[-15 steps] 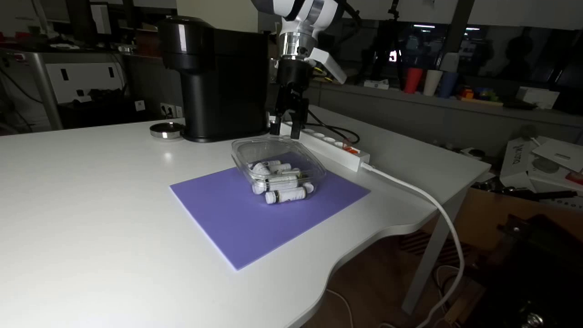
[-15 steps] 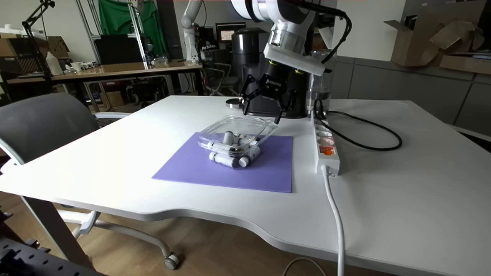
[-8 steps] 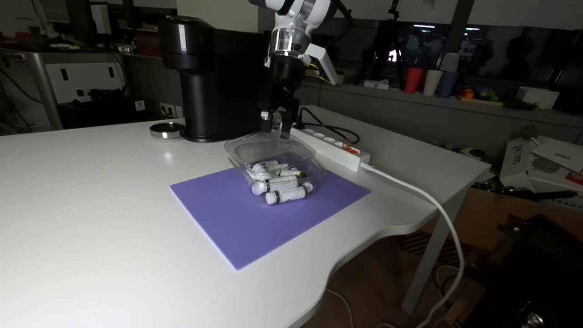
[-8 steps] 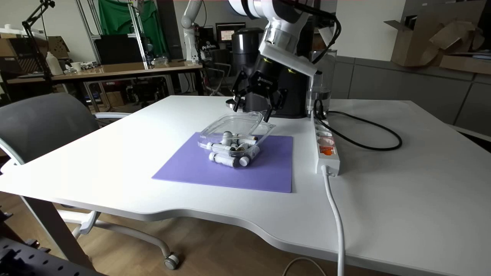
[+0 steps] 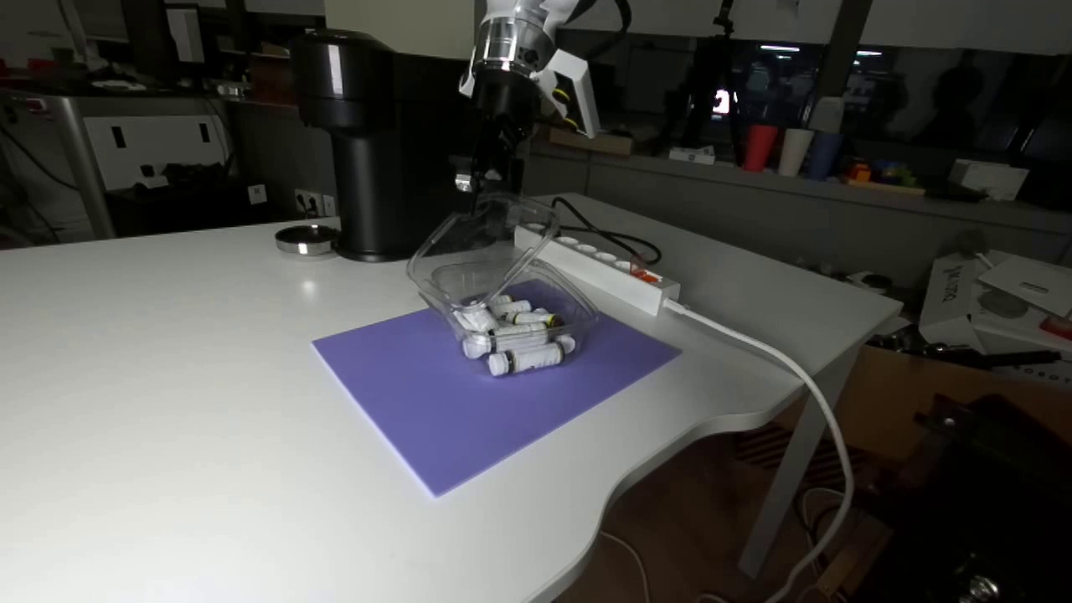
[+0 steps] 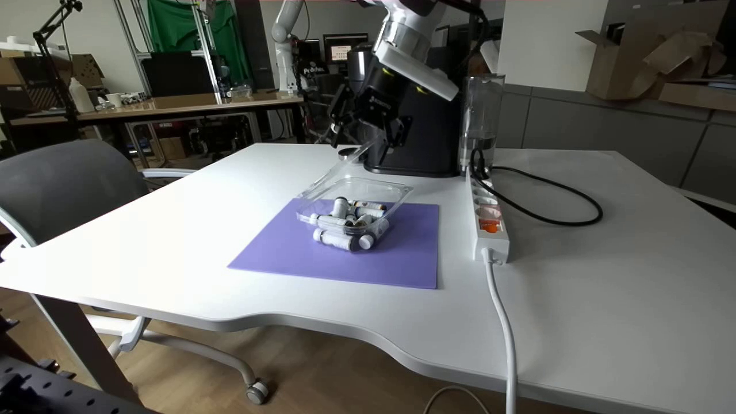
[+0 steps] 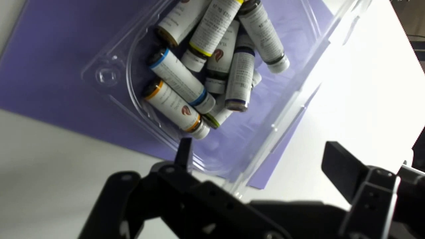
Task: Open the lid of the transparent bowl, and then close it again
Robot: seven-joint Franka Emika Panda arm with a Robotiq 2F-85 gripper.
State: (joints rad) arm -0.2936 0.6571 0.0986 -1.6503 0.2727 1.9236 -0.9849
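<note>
The transparent bowl shows in both exterior views (image 5: 582,314) (image 6: 402,194) and the wrist view (image 7: 130,84). It stands on the purple mat (image 5: 435,419) and holds several small white-labelled bottles (image 7: 181,79). The clear lid (image 5: 456,230) is tilted steeply up, its low edge at one side of the bowl. In an exterior view the lid (image 6: 336,171) appears nearly edge-on. My gripper (image 5: 492,203) is above the bowl at the lid's raised edge. In the wrist view the gripper (image 7: 258,152) is wide open, with the lid (image 7: 287,114) passing between its fingers; contact is hard to tell.
A black coffee machine (image 5: 419,159) stands behind the bowl, with a round metal dish (image 5: 307,239) beside it. A white power strip (image 6: 489,215) with a black cable (image 6: 552,181) and white cord lies beside the mat. A clear tank (image 6: 482,115) stands behind the strip.
The lid has swung up from lying low over the bowl to a steep tilt. My gripper has risen and moved towards the coffee machine side, staying open. The bowl has hardly moved.
</note>
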